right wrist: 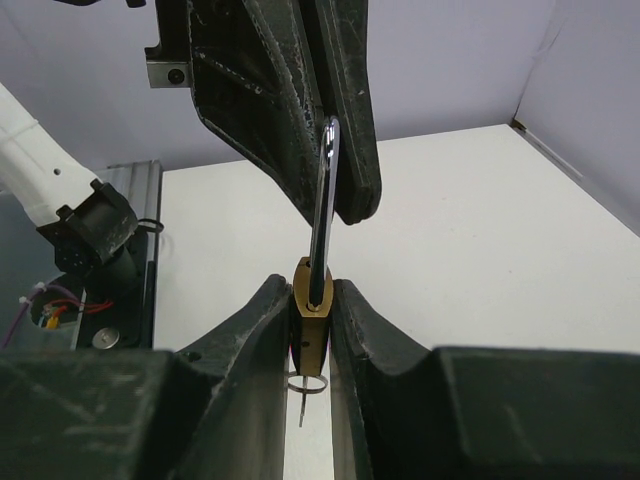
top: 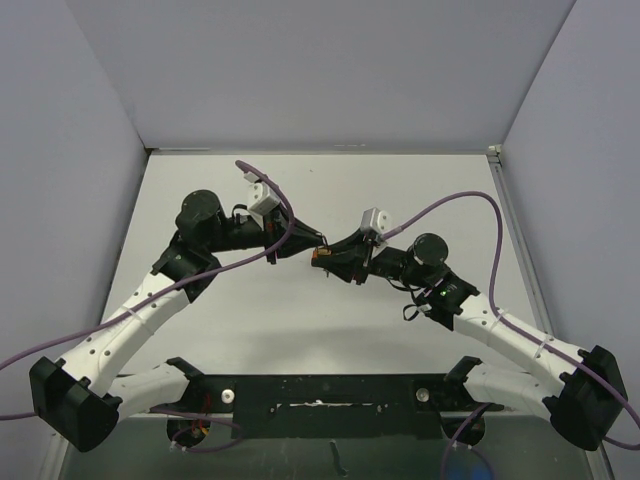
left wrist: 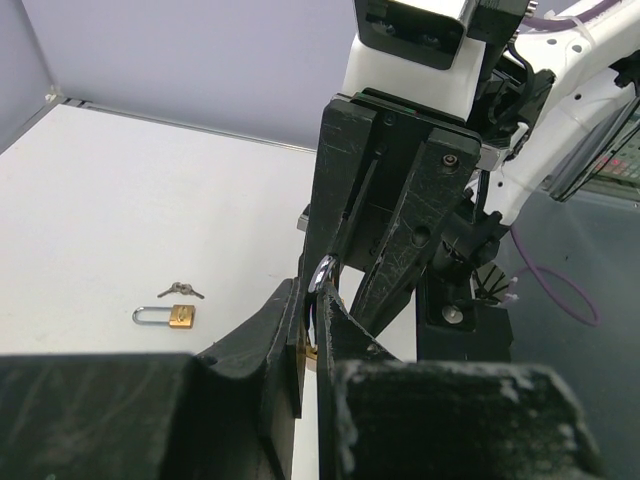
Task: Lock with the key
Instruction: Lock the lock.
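The small brass padlock [right wrist: 312, 310] is held above the white table [right wrist: 480, 230], pinched between the right fingers [right wrist: 372, 330]. Directly above the padlock, the left fingers [right wrist: 352, 130] press together on its silver shackle.

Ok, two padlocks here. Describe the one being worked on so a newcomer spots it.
Start above the middle of the table. Between the fingers of the right gripper sits a brass padlock, a silver metal piece running from it into the left gripper. The other padlock lies flat on the table beside loose keys; this one is held off it.
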